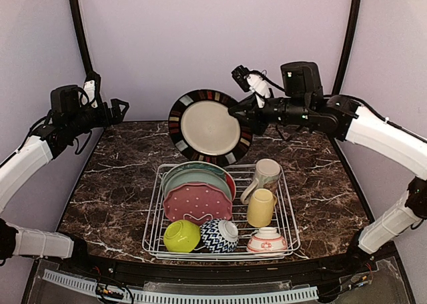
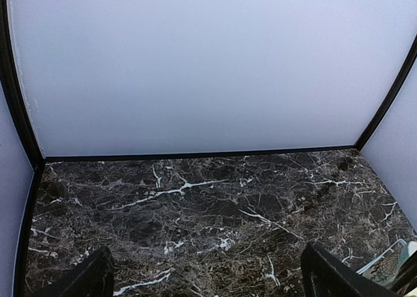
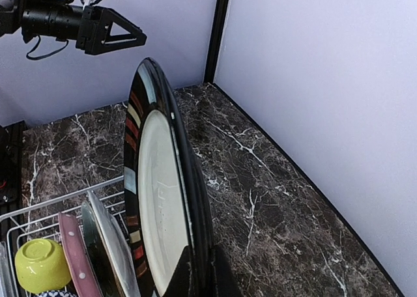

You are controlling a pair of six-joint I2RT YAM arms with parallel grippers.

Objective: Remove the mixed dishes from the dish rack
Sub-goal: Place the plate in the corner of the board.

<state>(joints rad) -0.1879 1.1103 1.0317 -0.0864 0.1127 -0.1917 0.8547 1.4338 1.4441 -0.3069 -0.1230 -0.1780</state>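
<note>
My right gripper (image 1: 239,112) is shut on the rim of the black-rimmed plate (image 1: 208,127) and holds it upright in the air behind the dish rack (image 1: 290,217); the wrist view shows the plate (image 3: 159,199) edge-on between my fingers. The rack holds teal (image 1: 193,174), red and pink dotted (image 1: 197,203) plates, a cream mug (image 1: 265,175), a yellow mug (image 1: 261,207), and lime (image 1: 181,236), navy-zigzag (image 1: 219,235) and pink-white (image 1: 267,242) bowls. My left gripper (image 1: 120,111) is open and empty, raised at the far left over bare marble (image 2: 195,225).
The dark marble table (image 1: 120,184) is enclosed by pale walls with black corner posts (image 1: 80,31). The rack's corner (image 2: 391,261) shows at the lower right of the left wrist view.
</note>
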